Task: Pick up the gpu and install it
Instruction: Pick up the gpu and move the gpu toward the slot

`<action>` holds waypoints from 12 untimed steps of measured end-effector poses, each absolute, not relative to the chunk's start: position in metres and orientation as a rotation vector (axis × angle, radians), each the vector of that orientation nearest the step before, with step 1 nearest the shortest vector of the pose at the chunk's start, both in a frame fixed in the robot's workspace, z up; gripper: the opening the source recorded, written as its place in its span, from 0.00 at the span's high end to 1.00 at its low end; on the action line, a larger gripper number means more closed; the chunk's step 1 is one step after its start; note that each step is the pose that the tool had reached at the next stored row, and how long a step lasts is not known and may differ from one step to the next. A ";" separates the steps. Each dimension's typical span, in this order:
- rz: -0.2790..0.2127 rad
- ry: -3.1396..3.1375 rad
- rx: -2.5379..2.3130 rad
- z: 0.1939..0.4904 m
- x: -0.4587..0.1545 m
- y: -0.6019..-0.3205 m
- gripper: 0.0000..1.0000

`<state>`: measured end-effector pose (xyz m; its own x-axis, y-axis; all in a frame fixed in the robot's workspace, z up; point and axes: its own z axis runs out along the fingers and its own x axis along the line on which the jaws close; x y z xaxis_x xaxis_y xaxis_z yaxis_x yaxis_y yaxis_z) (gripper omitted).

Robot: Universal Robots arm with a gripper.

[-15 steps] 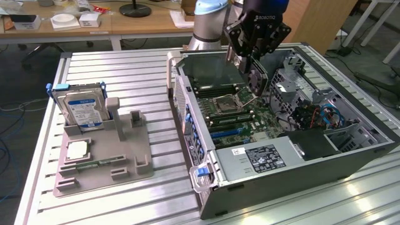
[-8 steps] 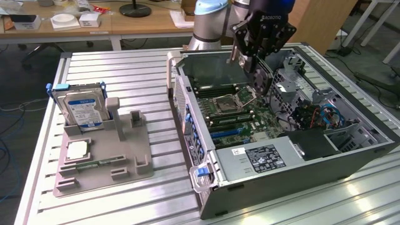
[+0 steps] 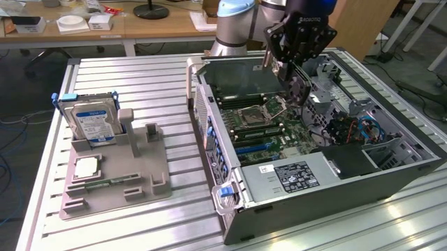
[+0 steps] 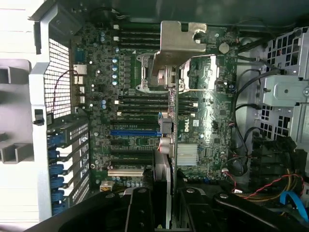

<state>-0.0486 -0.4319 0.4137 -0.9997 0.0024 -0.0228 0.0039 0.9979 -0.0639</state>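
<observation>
While gripper (image 3: 292, 73) holds gpu (image 3: 299, 93), case walls (image 3: 208, 123) stand apart.

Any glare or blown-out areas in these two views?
Exterior view: glare on the slatted table near the computer case. Wrist view: the table past the case wall is washed out white; the gripper clamping the gpu is dark.

Your arm (image 3: 234, 23) stands at the back and bends forward, so its wrist (image 3: 307, 8) points down. Your gripper (image 3: 293, 78) hangs straight below the wrist. Its two black fingers (image 4: 140, 210) sit part way together and pinch the gpu (image 3: 297, 97) between them, one finger on each flat side.
</observation>
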 end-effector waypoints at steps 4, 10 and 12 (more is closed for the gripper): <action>-0.100 3.117 0.005 0.414 -0.043 -0.432 0.73; -0.100 3.117 0.005 0.414 -0.037 -0.432 0.73; -0.100 3.117 0.005 0.414 -0.037 -0.432 0.73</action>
<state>-0.0374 -0.4317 0.4137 -0.9997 0.0025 -0.0228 0.0039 0.9979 -0.0640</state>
